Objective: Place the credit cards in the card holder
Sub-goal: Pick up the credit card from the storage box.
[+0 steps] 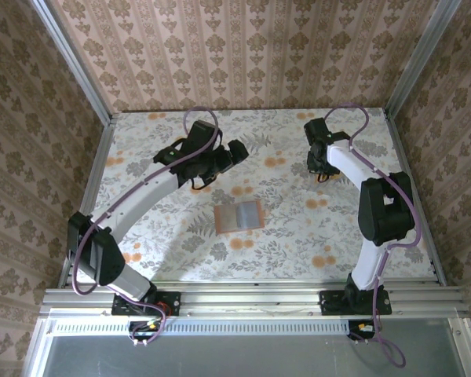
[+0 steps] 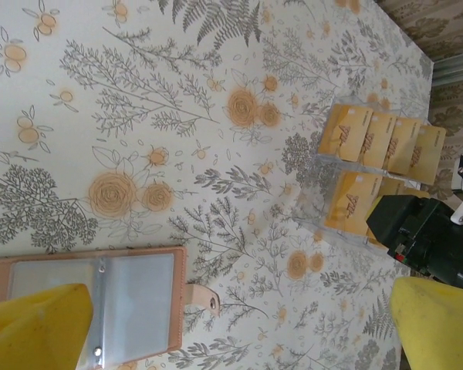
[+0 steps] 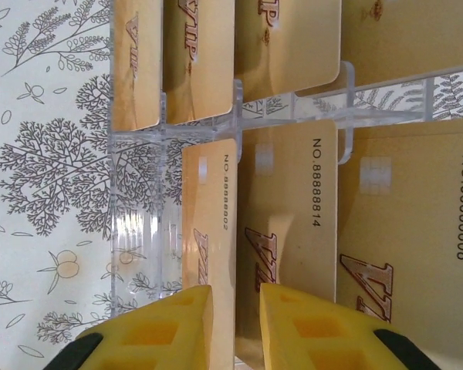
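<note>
floral tablecloth [image 1: 298, 236] covers table | clear acrylic rack [image 3: 135, 231] stands on it | patterned wallpaper walls [image 1: 243, 47]

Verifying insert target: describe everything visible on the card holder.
The card holder lies open and flat near the middle of the floral table. It has a salmon-pink leather-like cover and greyish clear pocket sleeves inside, with small metal rivets along the spine. A snap tab sticks out from one edge. The visible pockets look empty. Only the table touches it.

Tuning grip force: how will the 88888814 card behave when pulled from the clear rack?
The card looks thin and glossy: probably light, slightly bendy, slippery. Neighbours overlap it, so one may drag along. The clear rack looks light and might shift.
</note>
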Robot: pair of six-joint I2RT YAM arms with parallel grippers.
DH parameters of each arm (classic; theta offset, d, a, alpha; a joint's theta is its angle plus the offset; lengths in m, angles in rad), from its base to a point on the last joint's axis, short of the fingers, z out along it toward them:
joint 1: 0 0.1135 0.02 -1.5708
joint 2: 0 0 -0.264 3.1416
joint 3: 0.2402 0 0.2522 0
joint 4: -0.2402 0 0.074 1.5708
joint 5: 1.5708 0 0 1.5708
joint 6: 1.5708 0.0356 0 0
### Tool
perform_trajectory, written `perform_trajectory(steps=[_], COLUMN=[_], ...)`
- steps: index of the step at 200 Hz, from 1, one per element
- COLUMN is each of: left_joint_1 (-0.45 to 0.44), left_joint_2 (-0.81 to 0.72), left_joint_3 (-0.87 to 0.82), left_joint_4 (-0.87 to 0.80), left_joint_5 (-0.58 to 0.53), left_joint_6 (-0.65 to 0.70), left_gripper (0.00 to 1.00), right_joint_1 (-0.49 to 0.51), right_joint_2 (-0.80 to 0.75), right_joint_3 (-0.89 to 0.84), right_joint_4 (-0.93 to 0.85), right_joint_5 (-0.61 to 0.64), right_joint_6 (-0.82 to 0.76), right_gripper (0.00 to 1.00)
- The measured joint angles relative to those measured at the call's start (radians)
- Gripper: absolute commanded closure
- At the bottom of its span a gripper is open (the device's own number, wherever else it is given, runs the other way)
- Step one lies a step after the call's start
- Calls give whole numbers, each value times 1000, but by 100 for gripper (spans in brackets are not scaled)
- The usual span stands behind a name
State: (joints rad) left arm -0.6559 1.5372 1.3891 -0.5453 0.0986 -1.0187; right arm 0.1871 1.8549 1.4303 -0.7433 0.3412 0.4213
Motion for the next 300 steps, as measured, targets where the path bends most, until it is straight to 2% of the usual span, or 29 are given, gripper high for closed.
perform_trajectory(steps=[90,188,270,300], left_joint_1=[5,10,10,10], left_joint_2=[-3,-3,-3,-3], left_joint_3=[-21,-21,-30,-43], left_joint_4=[-1,-1,-1,-1], left_joint_5=[-6,-5,-5,-6], left_joint_6=[29,29,32,56], left_gripper=[0,0,0,0], right_joint_1=[-2,-2,-4,-9], right_joint_2=[16,35,34,31], right_joint_3=[1,1,2,2], right_joint_4=[6,21,42,42], right_joint_5=[0,-26,-60,-78], right_joint_6=[-1,0,0,0], right_gripper=[82,85,100,100])
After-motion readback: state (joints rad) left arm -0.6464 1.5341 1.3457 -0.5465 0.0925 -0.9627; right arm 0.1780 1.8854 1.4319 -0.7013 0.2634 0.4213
